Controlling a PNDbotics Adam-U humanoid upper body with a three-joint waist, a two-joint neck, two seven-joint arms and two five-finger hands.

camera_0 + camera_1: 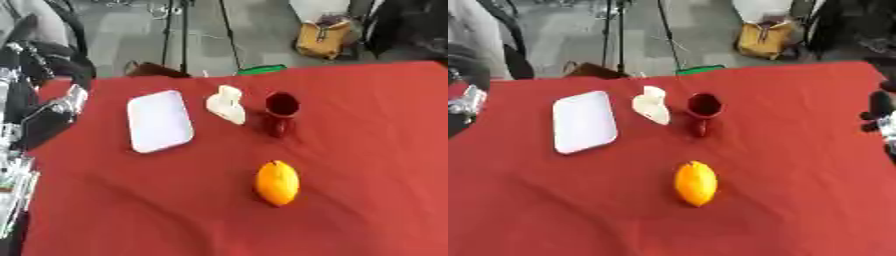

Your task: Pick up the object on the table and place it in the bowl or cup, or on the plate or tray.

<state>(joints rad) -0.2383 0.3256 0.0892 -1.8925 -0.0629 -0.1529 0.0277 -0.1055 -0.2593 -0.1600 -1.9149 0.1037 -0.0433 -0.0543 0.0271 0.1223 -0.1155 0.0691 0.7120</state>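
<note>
An orange-yellow fruit [277,182], shaped like a lemon, lies on the red tablecloth [367,150] near the middle front. Behind it stands a dark red cup [282,107] with its handle toward me. A small white object [227,104] lies just left of the cup. Further left is a white rectangular tray [159,120] with nothing on it. My left hand [54,116] hovers at the table's left edge, well away from the fruit. At the right edge of the right eye view, a black and silver part of my right hand [880,116] shows.
Beyond the table's far edge are tripod legs [184,35], a tan bag [322,38] on the floor and something green [261,69]. My left arm's black and silver links [17,165] fill the left border.
</note>
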